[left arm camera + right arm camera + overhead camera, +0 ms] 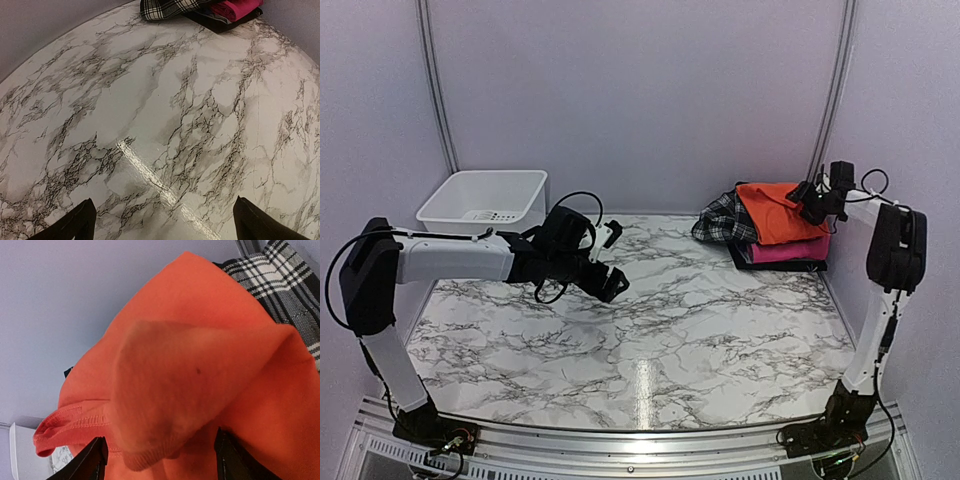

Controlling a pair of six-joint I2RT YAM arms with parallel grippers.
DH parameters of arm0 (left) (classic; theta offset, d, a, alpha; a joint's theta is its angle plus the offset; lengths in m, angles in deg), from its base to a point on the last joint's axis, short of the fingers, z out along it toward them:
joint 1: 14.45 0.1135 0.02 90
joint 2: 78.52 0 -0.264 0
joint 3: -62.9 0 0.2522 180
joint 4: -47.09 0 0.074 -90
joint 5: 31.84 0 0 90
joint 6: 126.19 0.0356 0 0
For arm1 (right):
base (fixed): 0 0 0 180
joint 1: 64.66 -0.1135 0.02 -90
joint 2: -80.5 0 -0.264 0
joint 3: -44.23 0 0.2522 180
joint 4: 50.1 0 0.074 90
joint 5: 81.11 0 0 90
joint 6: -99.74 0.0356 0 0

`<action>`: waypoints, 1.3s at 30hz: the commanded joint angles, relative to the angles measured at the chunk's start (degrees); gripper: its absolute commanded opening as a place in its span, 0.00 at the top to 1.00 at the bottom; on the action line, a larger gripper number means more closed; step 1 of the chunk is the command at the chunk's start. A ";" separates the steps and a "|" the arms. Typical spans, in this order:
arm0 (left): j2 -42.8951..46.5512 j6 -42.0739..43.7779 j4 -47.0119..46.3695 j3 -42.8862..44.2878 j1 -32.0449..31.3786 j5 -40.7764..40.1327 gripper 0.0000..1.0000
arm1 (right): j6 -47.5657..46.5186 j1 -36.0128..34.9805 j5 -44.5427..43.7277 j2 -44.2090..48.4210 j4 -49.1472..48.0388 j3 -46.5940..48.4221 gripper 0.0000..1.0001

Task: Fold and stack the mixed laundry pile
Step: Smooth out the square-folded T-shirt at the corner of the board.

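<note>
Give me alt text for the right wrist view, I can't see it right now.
An orange t-shirt fills the view, a bunched fold of it sitting between the two black fingers of the right hand. A plaid shirt shows at the upper right.

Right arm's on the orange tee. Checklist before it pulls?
1. Fold of orange t-shirt inside right gripper: ok.
2. Grip firmly closed on it: not ok, it is still part open.
3. Is plaid shirt clear of the pull: not ok, it lies partly under the orange t-shirt.
4. Free arm: left gripper open, holding nothing: ok.
5. Bare table in front of the stack for spreading: ok.
</note>
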 commanded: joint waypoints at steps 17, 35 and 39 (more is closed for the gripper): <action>0.83 0.83 2.03 0.61 0.93 -0.09 0.01 | 25.39 2.46 15.10 -12.76 -34.00 10.48 0.43; 3.69 -2.63 2.39 1.26 3.41 -1.78 0.01 | 27.34 3.81 22.49 -17.03 -35.12 22.54 0.26; 5.05 -8.12 0.58 3.17 5.59 -4.85 0.01 | 17.88 3.94 21.92 -11.68 -26.69 22.78 0.21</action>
